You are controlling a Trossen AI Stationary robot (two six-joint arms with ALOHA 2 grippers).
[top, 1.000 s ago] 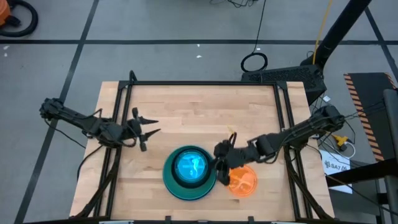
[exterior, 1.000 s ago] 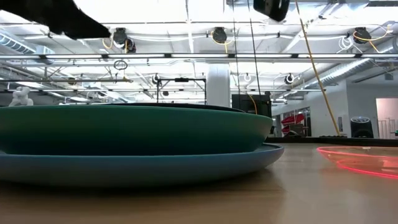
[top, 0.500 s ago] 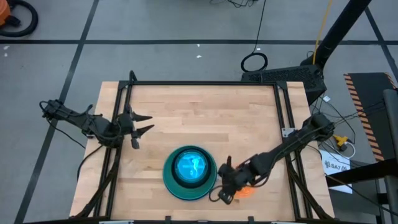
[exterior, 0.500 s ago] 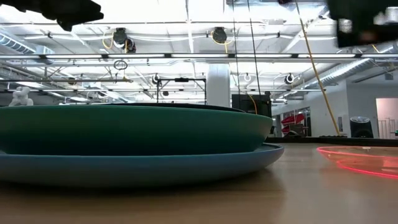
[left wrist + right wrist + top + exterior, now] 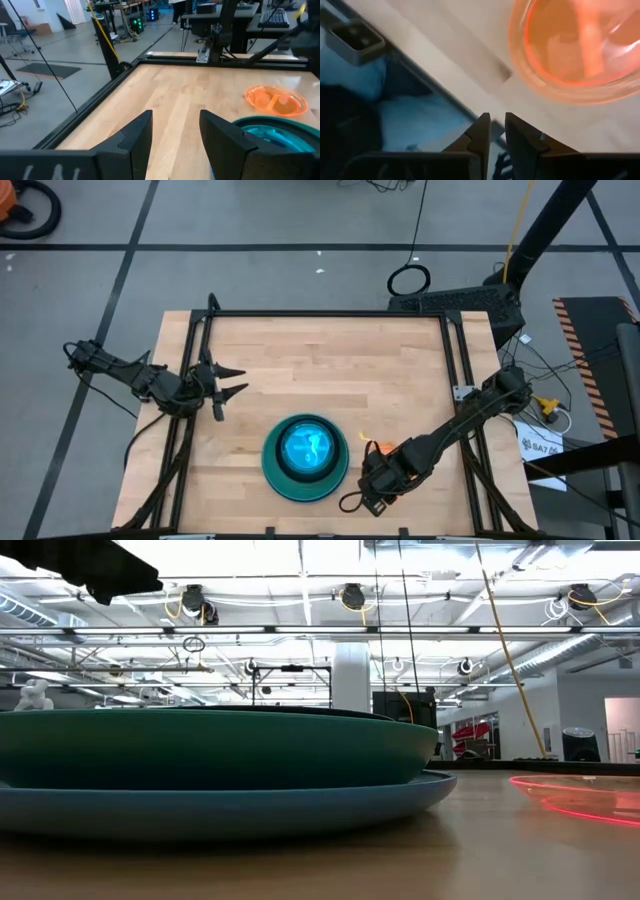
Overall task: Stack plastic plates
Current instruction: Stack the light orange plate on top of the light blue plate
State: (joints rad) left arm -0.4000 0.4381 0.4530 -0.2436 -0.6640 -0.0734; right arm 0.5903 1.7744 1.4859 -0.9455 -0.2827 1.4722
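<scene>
Here, some legible writing on a white sign right of the table.

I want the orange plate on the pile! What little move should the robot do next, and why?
Probably ease the right gripper onto the rim of the orange plate to grip it. That plate lies alone on the table beside the stack, and the gripper hangs just off its edge. The left gripper waits open at the table's left.

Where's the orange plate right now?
In the left wrist view the orange plate lies flat on the table, just beside the plate stack; from above, the right gripper covers nearly all of it.
</scene>
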